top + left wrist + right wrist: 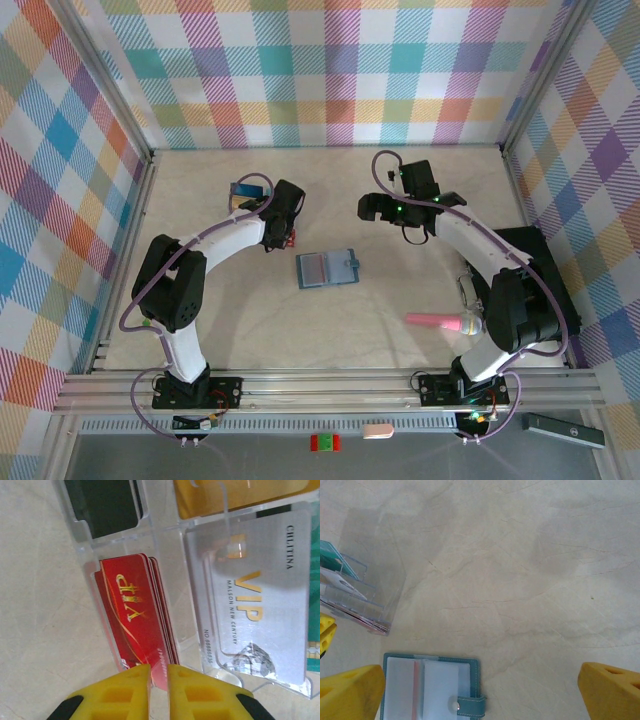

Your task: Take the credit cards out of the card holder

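The holder (pixel 327 268) lies open and flat at the middle of the desk (pixel 370 159), clear sleeves up and its tab on the right edge, between the two arms and touched by neither. From the right wrist it sits low in the picture (pixel 432 687); a thin red strip shows through its left sleeve, and I cannot tell what that strip is. The right pincer (pixel 385 208) hangs above bare desk behind and to the right of the holder, its yellow fingers spread wide and released, with nothing between them (pixel 480 694). The left pincer (pixel 283 232) is at a clear plastic rack (pixel 250 195) standing behind and to the left of the holder. In its wrist view the rack (pixel 165 535) holds a stack of red cards (pixel 132 615) in one slot, a grey card (pixel 260 605) in the slot beside it, a gold card (pixel 235 495) beyond that and a black card (pixel 105 505) beyond the red ones. The left pincer (pixel 159 690) has its fingers nearly together with a narrow gap, and the near end of the red cards reaches that gap; I cannot tell whether it is pinching a card or has let go. A pink item (pixel 440 322) lies near the right arm's base, and a black box (pixel 535 255) sits at the right wall.
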